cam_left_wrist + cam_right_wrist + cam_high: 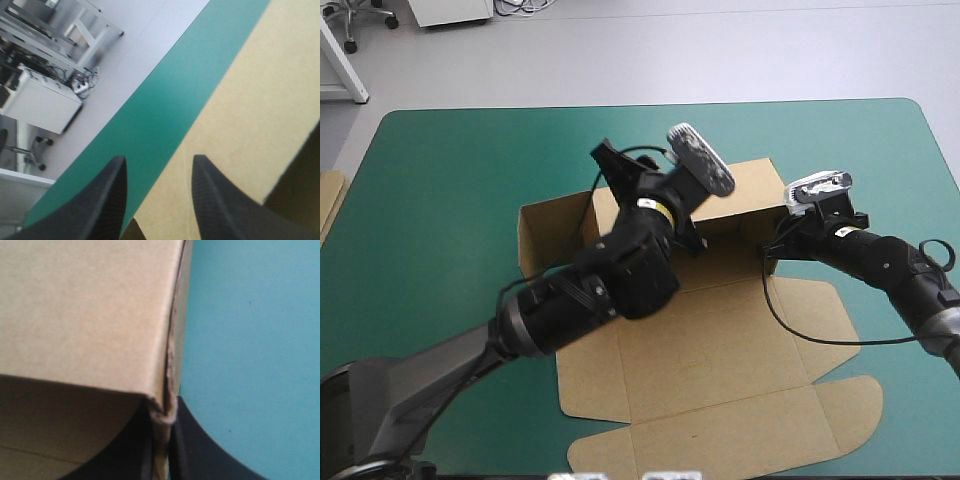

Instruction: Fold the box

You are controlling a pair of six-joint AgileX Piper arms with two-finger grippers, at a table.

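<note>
The brown box (720,340) lies in the middle of the teal-green cover, back and side walls raised, its lid and flaps flat toward the near edge. My left gripper (698,238) reaches over the tray to the back wall. In the left wrist view the left gripper (159,200) is open, and the edge of the brown box (250,100) runs between its fingers. My right gripper (772,248) is at the raised back right corner. In the right wrist view the right gripper (162,440) is shut on the corner edge of the brown box (85,305).
An edge of more brown board (328,200) shows at the table's left edge. Bare teal-green cover (450,180) lies left of and behind the box, and a strip to its right. The table's far edge runs just beyond the back wall.
</note>
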